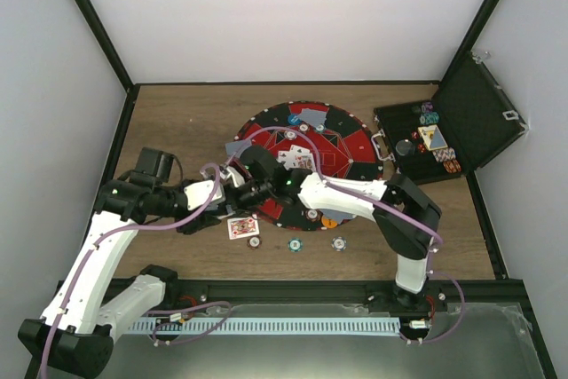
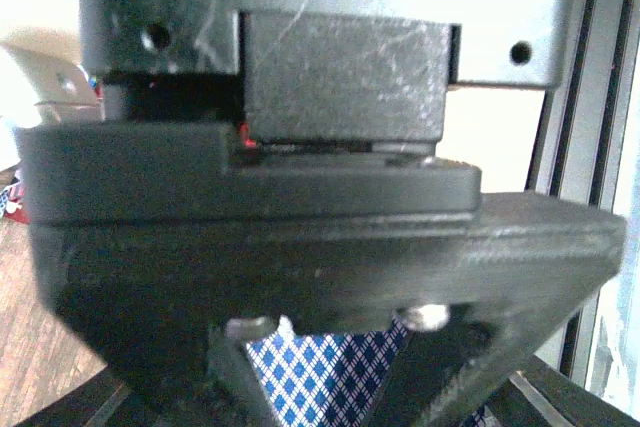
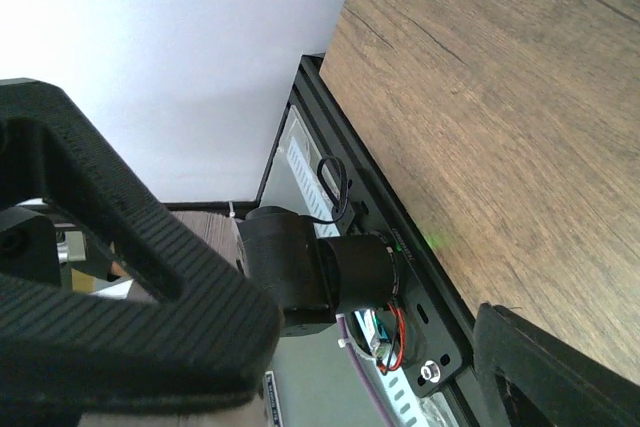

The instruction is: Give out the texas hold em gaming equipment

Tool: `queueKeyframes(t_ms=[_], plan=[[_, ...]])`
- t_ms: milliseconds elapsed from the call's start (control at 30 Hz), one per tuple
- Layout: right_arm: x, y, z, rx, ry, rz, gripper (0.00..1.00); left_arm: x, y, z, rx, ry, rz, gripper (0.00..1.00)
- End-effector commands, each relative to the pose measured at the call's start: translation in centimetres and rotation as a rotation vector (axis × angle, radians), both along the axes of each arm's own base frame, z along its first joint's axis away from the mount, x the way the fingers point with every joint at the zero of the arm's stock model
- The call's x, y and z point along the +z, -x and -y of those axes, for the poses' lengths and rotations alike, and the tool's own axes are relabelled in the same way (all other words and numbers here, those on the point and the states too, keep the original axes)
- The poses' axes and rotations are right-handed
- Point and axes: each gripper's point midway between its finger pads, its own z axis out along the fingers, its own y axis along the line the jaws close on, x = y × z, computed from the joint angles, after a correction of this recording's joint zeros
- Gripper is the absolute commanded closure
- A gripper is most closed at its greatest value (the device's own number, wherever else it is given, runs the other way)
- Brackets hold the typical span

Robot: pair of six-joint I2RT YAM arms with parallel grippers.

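Blue-diamond-backed card (image 2: 325, 375) inside left claw (image 2: 335, 402), grip unclear; right claw (image 3: 375, 339) wide open.

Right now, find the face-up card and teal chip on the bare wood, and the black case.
face-up card (image 1: 243, 226): top external, its face
teal chip (image 1: 295, 244): top external, its centre
black case (image 1: 484, 117): top external, its lid

Matt wood-grain table (image 1: 177, 122), scratched matt black plastic housing (image 2: 340, 77), smooth printed card (image 2: 330, 377).

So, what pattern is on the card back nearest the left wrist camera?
The card back is a blue-and-white diamond lattice; left wrist view.
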Motion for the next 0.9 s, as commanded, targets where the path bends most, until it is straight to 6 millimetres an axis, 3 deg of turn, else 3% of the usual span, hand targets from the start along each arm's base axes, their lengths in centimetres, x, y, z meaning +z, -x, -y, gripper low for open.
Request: queueKeyframes(t_ms=[0,167,433,867], plan=[[0.7,-0.4,-1.0,0.038,-0.019,0.022,0.18,0.6,0.0,0.3,-0.014,0.021,0.021,0.96],[-0.6,-0.8,-0.8,0.027,0.026,0.029,0.23,1.0,0.0,0.4,-0.015,0.03,0.024,0.96],[-2.5,-2.2,1.5,-0.039,0.081,0.026,0.3,1.7,-0.1,0.5,-0.016,0.041,0.036,0.96],[-1.9,-2.6,3.8,-0.088,0.097,0.051,0.36,1.5,0.0,0.5,-0.024,0.037,0.038,0.96]])
